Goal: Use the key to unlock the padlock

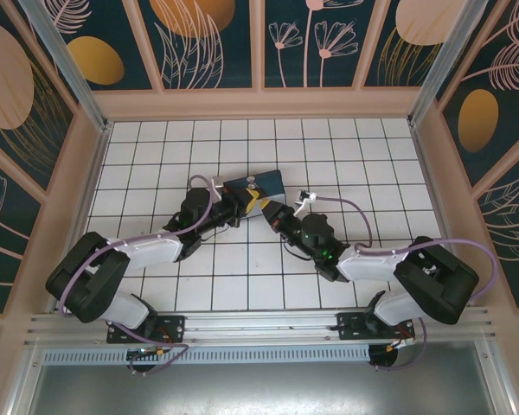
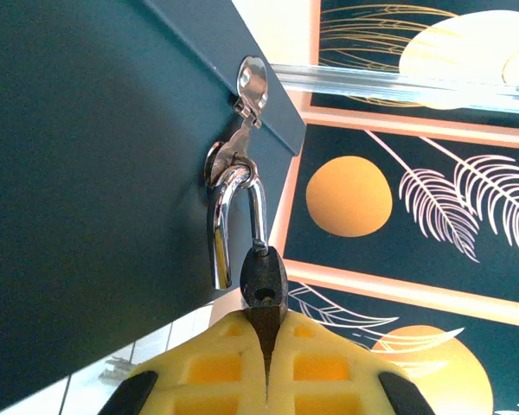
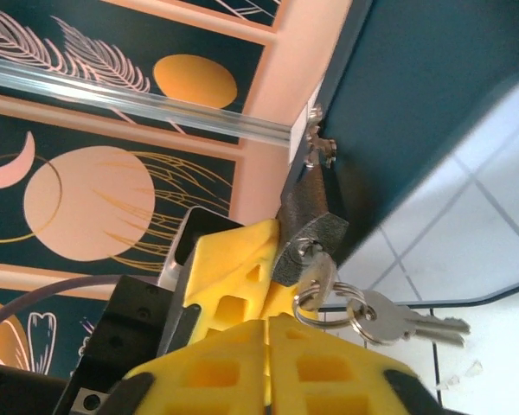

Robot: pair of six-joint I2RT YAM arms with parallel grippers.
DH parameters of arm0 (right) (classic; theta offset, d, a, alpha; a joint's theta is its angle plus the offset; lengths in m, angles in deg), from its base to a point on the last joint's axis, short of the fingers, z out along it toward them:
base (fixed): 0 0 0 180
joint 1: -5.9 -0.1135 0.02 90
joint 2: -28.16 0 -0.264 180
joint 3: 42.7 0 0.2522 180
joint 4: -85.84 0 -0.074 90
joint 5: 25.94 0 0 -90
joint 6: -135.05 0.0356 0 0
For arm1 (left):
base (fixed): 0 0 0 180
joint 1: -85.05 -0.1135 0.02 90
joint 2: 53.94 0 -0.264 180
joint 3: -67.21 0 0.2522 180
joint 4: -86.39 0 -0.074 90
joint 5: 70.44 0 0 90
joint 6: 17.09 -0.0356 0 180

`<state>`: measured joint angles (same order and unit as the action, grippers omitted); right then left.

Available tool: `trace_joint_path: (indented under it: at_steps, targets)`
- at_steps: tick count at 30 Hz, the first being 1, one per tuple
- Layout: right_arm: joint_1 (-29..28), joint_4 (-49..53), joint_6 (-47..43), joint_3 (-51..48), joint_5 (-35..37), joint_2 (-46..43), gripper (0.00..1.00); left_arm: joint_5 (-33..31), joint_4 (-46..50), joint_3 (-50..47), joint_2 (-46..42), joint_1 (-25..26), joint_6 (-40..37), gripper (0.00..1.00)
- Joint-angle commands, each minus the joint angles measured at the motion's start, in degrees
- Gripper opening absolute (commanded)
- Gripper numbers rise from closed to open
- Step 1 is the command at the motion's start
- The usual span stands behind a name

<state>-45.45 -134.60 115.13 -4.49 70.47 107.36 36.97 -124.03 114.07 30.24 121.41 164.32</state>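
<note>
One padlock point(image 2: 264, 275) hangs on the hasp point(image 2: 245, 121) of one box point(image 2: 86, 173), body clenched in the left gripper point(image 2: 268, 337), with one key point(image 3: 318, 275) in its keyhole, a second key point(image 3: 415, 322) dangling at four o'clock on one ring point(image 3: 346, 304), and the right gripper point(image 3: 268, 333) at six o'clock, hold unclear.

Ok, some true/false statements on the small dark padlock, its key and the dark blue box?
1. The left gripper is shut on the small dark padlock. True.
2. The padlock's silvery shackle hooks through the metal hasp on the dark blue box. True.
3. The small metal key lies apart from the padlock. False: it sits in the padlock's keyhole.
4. Nothing hangs from that key. False: a second silvery key dangles from it.
5. Both shackle legs sit inside the padlock body. False: one leg hangs free.
</note>
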Motion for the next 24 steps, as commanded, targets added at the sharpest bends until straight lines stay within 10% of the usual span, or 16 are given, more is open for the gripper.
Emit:
trace_joint_path:
  at_steps: [1,6,12,24]
  targets:
    - [-0.1,11.8,-0.6,0.4,0.7,-5.7,0.19,-1.3,-1.2,0.5,-3.4,-0.7,-3.1,0.0]
    - [2.5,35.0,-16.8,1.7,5.3,-18.1,0.28,-0.8,3.2,2.0,-4.6,-0.8,-6.5,0.0]
    - [6.3,38.6,-52.9,5.6,-4.3,-21.1,0.36,1.3,6.2,3.4,-4.8,-0.8,-8.8,0.0]
    - [-3.5,22.6,-95.6,7.1,9.1,-7.9,0.34,3.8,5.8,3.7,-3.9,-0.8,-8.7,0.0]
